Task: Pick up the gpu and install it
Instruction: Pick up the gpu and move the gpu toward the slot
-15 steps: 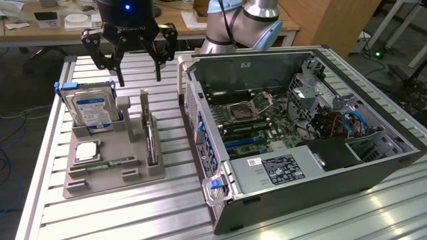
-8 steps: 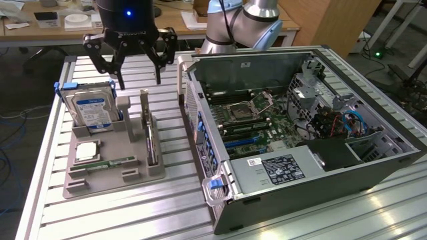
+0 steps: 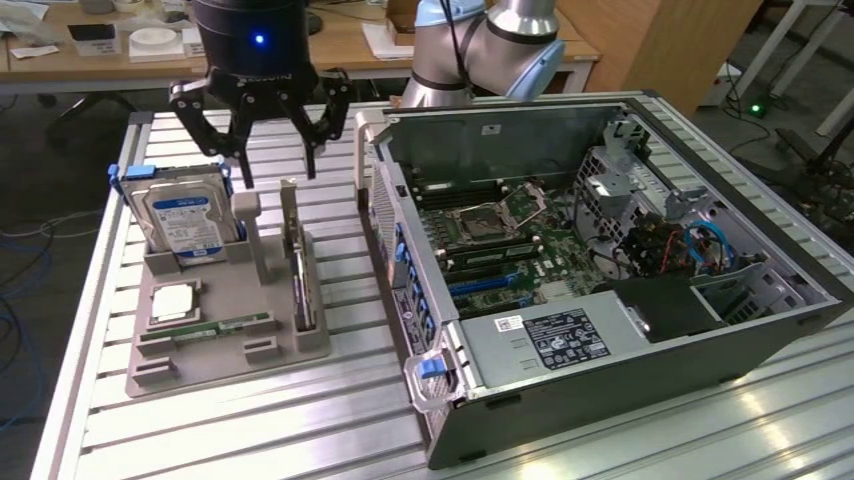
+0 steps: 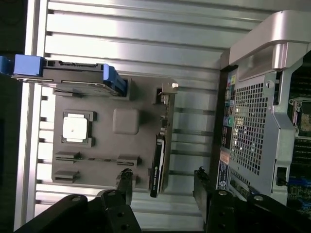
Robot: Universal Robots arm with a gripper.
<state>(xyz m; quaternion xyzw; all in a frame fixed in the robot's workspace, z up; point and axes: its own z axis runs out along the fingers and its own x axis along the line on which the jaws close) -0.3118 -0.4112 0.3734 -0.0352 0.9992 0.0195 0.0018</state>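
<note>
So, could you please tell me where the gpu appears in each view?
Exterior view: the gpu stands on edge in the grey holder, along its side nearest the case.
Wrist view: the gpu is seen edge-on from above, also on the holder's case side.
Shared landmark: the hard drive, at the holder's corner away from the case.

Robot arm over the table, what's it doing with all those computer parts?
The robot arm's gripper hovers with its fingers open above a gray holder, right over the gpu, which stands on its edge in a slot there. It isn't holding anything. A hard drive stands in the same holder, and the open computer case sits beside it.
</note>
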